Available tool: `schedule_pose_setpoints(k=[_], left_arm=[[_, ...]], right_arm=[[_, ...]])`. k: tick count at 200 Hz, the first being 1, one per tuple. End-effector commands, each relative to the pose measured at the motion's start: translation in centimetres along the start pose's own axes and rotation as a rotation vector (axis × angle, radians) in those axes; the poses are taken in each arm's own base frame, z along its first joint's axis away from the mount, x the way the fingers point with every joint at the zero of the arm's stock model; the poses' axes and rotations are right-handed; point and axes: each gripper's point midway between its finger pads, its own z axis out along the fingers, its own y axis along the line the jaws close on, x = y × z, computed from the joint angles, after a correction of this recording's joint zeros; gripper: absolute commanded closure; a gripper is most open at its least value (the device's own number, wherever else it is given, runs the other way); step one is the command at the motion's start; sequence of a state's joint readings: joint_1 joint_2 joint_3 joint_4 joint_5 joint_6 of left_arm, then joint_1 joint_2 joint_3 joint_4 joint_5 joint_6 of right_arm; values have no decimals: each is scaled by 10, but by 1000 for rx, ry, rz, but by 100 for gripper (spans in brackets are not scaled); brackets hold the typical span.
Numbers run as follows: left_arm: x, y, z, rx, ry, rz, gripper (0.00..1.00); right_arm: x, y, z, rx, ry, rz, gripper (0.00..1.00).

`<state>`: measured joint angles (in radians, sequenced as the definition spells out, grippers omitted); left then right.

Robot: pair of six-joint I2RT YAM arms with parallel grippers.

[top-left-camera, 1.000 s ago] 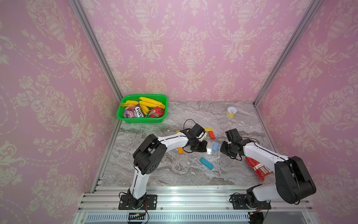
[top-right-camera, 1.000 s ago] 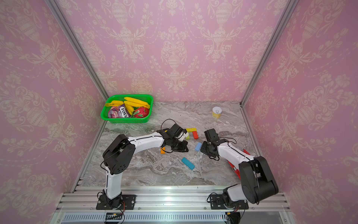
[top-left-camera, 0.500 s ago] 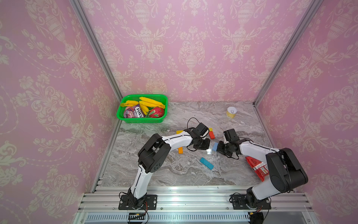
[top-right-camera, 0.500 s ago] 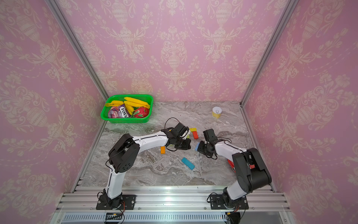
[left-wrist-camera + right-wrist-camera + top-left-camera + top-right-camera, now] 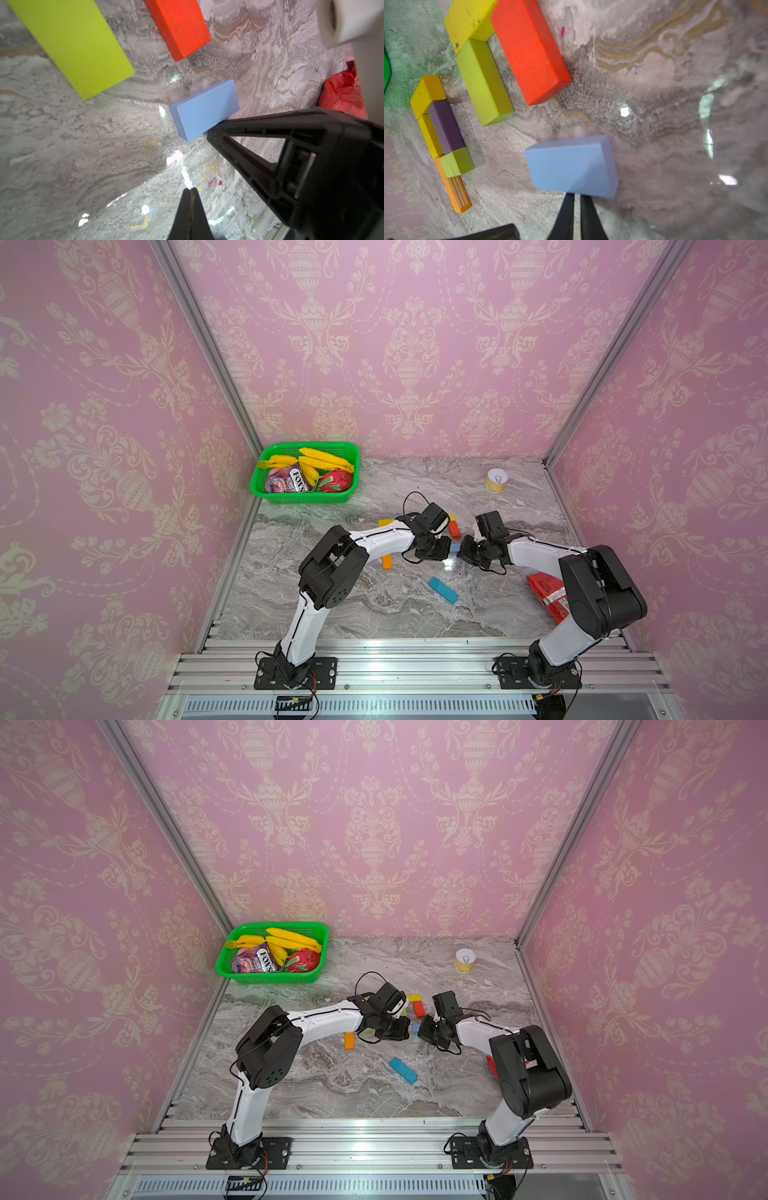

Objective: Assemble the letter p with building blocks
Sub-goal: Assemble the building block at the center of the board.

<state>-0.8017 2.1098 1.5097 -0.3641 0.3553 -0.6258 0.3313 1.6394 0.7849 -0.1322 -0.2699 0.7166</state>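
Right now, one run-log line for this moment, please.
left gripper: shut, empty | right gripper: shut, tips at small light blue rectangular block lying flat

Light blue block (image 5: 571,166) matt, smooth; marbled tabletop (image 5: 374,614) glossy; green basket (image 5: 307,499) plastic mesh.

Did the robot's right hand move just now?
Yes. In a top view the right gripper has slid away from the red snack packet, up to the light blue block.

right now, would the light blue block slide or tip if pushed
The light blue block lies flat on its broad face, so it likely slides rather than tips. Sharp edges suggest it is rigid. The table looks glossy, so the right pincer could probably scoot it.
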Motion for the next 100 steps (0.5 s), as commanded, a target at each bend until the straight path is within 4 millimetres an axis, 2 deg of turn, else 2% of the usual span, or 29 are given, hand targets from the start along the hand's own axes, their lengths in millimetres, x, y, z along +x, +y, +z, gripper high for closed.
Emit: schedule_pose_setpoints(k=[1,48,76,100], left_arm=[[-3,8,1,-34,1,1,100],[-5,11,1,-37,-1,-4,100],[-9,16,-1,-38,-7,-14,100],[-14,20,-5,-40,-19,-20,100]], right_arm=[[19,-26,5,95,60,34,88],[23,-46,-10,176,49,38,87],[19,-55,-8,188,56,60,87],[12,-52,-4,177,58,59,87]])
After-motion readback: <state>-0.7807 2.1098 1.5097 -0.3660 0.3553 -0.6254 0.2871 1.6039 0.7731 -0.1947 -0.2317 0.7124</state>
